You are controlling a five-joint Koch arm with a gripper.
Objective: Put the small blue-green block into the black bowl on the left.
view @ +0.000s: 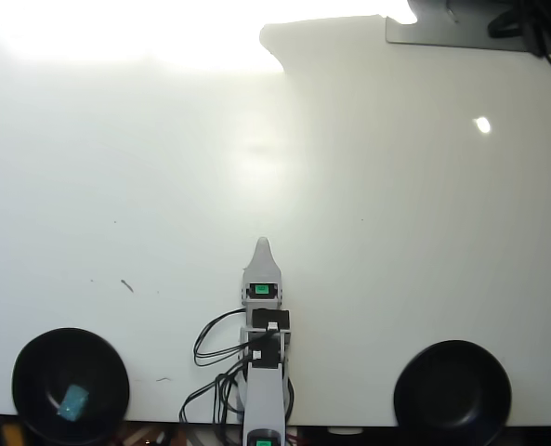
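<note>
The small blue-green block [72, 401] lies inside the black bowl [33, 367] at the bottom left of the overhead view, a little below the bowl's middle. My gripper [262, 245] points up the picture from the arm at the bottom centre, well to the right of that bowl and apart from the block. Only one pointed white tip shows, so I cannot tell whether the jaws are open or shut. Nothing shows in the gripper.
A second, look-alike black bowl [452, 391] stands at the bottom right with nothing visible in it. Black cables [215, 344] loop left of the arm. A grey plate with dark gear [461, 32] sits at the top right. The white table [256, 139] is glare-lit at the top.
</note>
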